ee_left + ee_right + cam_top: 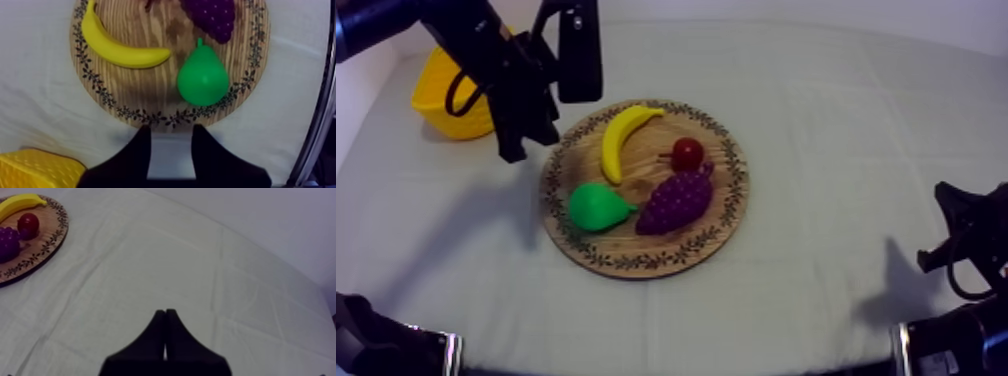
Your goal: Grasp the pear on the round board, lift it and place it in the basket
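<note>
The green pear [598, 207] lies on the near left part of the round wooden board [646, 252], stem toward the purple grapes [676, 200]. My left gripper [531, 142] hangs open over the cloth just off the board's far left rim, between the board and the yellow basket [448, 100]. In the left wrist view its open gripper [171, 137] has nothing between the fingers and stands short of the board's rim [145, 89], with the pear [202, 77] a little beyond. My right gripper [165, 315] is shut on nothing and rests low at the table's right side [948, 230].
A banana [623, 138] and a small red fruit [687, 153] share the board's far half. The basket stands at the table's far left corner, partly hidden behind my left arm, and a corner of the basket [35, 167] lies beside the left fingers. Bare cloth spreads right of the board.
</note>
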Robot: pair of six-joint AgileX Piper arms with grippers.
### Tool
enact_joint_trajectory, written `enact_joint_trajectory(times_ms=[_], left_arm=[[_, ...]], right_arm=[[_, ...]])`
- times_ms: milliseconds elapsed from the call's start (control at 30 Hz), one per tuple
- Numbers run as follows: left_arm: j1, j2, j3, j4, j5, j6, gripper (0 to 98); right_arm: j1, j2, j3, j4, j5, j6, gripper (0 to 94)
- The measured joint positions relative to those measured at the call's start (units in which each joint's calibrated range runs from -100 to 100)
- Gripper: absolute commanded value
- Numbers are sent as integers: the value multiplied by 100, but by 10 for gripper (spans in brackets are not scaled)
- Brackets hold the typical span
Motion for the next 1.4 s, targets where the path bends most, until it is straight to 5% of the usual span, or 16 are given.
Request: enact_joint_trajectory(times_ms=[367,500,833,1400], left_arm=[[163,-36,-20,-183,121,167,851],[193,-41,123,-112,128,172,936],[200,106,294,21,60,47,967],[88,1227,626,-4,-958,-84,968]], right_arm=[[-7,0,0,0,0,0,4],[-7,0,0,0,0,0,4],[-7,0,0,0,0,0,4],[-11,0,0,0,0,0,4]])
